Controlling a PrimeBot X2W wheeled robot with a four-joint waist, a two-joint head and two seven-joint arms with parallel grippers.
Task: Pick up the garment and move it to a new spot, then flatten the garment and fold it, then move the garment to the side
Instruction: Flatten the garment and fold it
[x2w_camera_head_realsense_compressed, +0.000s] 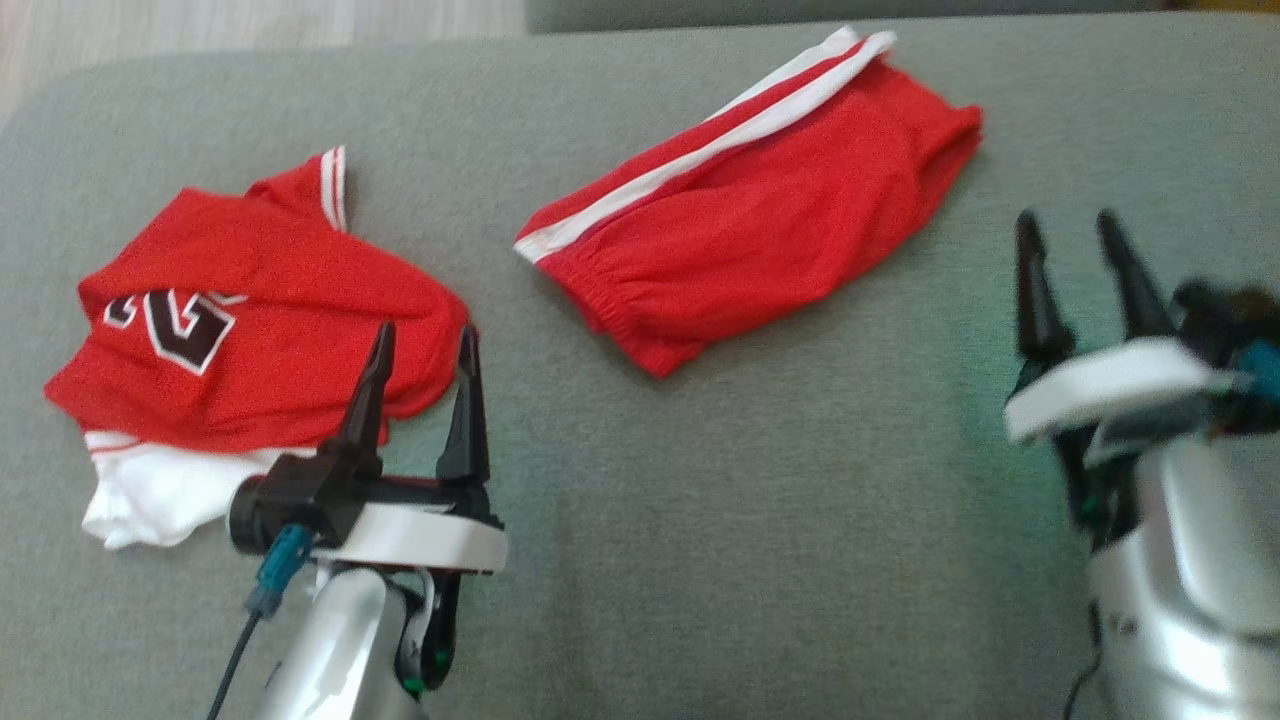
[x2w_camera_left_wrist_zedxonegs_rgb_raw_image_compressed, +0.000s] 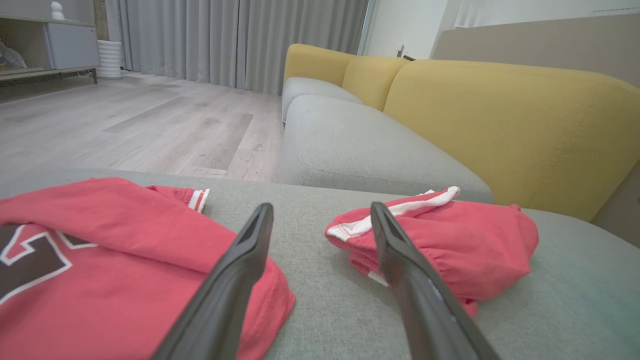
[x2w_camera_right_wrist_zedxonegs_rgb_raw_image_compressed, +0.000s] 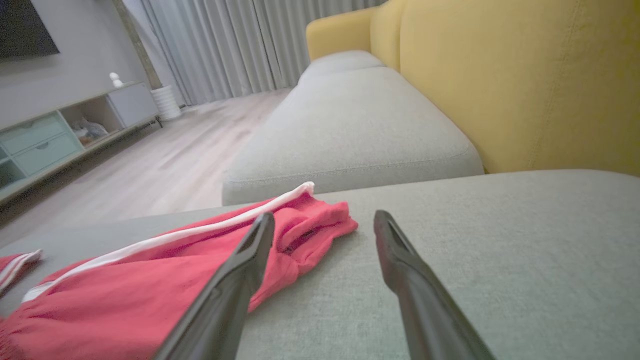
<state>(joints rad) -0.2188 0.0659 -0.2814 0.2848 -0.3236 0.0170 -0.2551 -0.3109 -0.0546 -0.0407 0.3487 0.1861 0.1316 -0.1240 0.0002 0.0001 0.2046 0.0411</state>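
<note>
Item 1: red shorts (x2w_camera_head_realsense_compressed: 760, 230) with white side stripes, lying rumpled on the grey seat cushion (x2w_camera_head_realsense_compressed: 750, 520). I place everything else from them. In the right wrist view their waistband end runs off the frame.

Item 2: red jersey (x2w_camera_head_realsense_compressed: 270, 300), well left of the shorts, rumpled. Its black-and-white lettering is partly folded under, and I cannot read it. A white cloth (x2w_camera_head_realsense_compressed: 150, 495) sticks out beneath it, mostly covered.

Item 3: left gripper (x2w_camera_head_realsense_compressed: 425, 335), left of the shorts and nearer me, fingers spread and empty. One tip overlaps the jersey's edge, but I cannot tell whether it touches.

Item 4: right gripper (x2w_camera_head_realsense_compressed: 1068, 220), right of the shorts, blurred in the head view. Its wrist view shows the fingers apart with nothing between them.

Item 5: wrist views only, beyond the shorts: yellow backrest (x2w_camera_left_wrist_zedxonegs_rgb_raw_image_compressed: 500, 115), wood floor (x2w_camera_left_wrist_zedxonegs_rgb_raw_image_compressed: 125, 125), grey curtains (x2w_camera_left_wrist_zedxonegs_rgb_raw_image_compressed: 240, 40).
</note>
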